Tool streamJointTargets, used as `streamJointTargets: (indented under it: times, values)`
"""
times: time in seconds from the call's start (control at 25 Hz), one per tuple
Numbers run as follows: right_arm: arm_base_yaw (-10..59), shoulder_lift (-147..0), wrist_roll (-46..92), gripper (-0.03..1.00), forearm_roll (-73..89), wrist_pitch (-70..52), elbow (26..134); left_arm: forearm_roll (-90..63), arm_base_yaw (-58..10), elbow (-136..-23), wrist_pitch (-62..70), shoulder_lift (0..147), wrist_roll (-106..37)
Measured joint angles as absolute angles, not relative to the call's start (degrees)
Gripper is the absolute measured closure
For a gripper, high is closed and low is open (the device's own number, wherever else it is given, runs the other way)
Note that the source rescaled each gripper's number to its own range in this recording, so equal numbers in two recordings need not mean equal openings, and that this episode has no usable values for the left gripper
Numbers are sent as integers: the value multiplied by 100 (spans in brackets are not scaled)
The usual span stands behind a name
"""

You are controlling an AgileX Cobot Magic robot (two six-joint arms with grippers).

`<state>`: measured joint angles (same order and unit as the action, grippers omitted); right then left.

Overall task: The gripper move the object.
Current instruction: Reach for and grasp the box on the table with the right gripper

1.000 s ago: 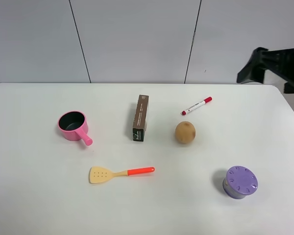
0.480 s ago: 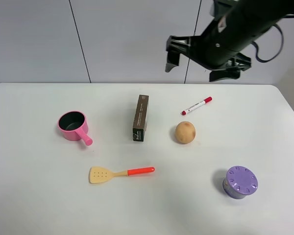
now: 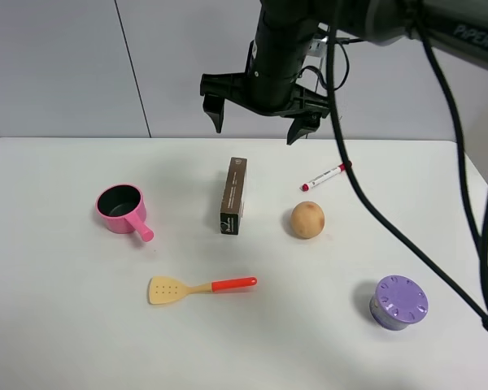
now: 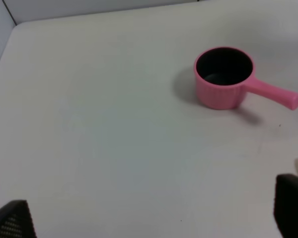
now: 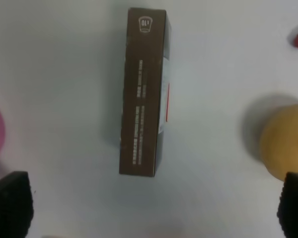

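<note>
The long dark brown carton (image 3: 233,195) lies flat on the white table, mid-table, and fills the middle of the right wrist view (image 5: 144,91). My right gripper (image 3: 256,118) hangs high above the table just behind the carton, fingers pointing down and spread wide, holding nothing. In the right wrist view its fingertips (image 5: 10,203) show only at the picture's corners, either side of the carton. My left gripper (image 4: 151,218) is open and empty over bare table near the pink pot; it is out of the exterior view.
A pink pot (image 3: 120,209) (image 4: 223,77) stands left of the carton. A potato (image 3: 307,219) (image 5: 285,141) lies to its right, with a red-capped marker (image 3: 325,175) behind. A spatula (image 3: 199,286) lies in front, and a purple round lidded item (image 3: 398,301) at the front right.
My right arm has swung in from the far right edge to the left and now hangs above the carton's far end. The objects on the table have not moved.
</note>
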<state>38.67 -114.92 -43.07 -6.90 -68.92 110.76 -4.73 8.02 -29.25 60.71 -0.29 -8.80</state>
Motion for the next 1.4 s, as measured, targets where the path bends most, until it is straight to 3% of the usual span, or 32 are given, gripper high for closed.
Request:
streamJointTargets:
  times: [1.4]
  values:
    - [3873,-13461,-5211,-3,-503,-5787,11329,-473,802,-2925,6071,-29,-880]
